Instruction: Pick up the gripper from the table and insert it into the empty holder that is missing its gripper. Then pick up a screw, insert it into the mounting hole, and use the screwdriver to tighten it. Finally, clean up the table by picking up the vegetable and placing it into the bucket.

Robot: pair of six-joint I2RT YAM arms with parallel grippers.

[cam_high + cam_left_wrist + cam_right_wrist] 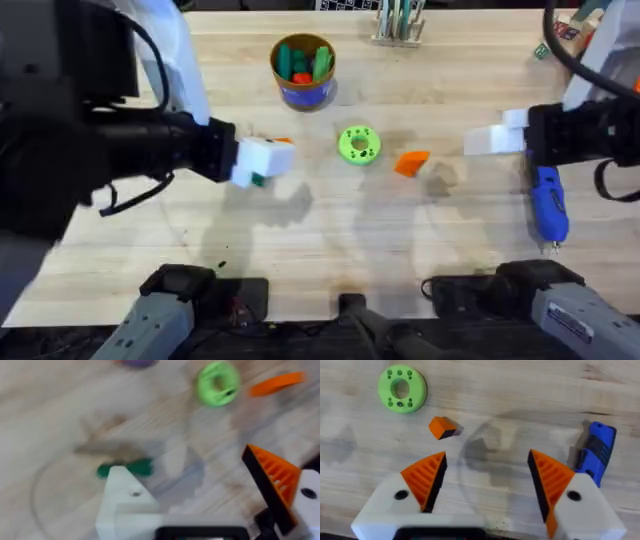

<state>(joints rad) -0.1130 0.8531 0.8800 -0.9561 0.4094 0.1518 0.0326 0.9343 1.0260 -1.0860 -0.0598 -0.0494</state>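
Note:
The loose orange gripper (411, 162) lies on the table right of centre, also in the wrist views (442, 427) (277, 384). My left gripper (265, 160) hovers open; in its wrist view (182, 462) one side is the empty holder (125, 505), a bare white block with a small hole, and the other carries an orange finger (277, 480). The dark-green vegetable (125, 467) lies just beyond the holder's tip (257, 180). My right gripper (480, 142) (487, 455) is open above bare wood. The blue screwdriver (548, 205) (597, 450) lies beside it. The bucket (303, 70) stands at the back. I cannot make out a screw.
A bright-green disc with holes (359, 143) (401, 388) sits between the two grippers. Green and orange items stick out of the bucket. A clear rack of pens (400, 25) stands at the table's far edge. Bare wood lies in front of both grippers.

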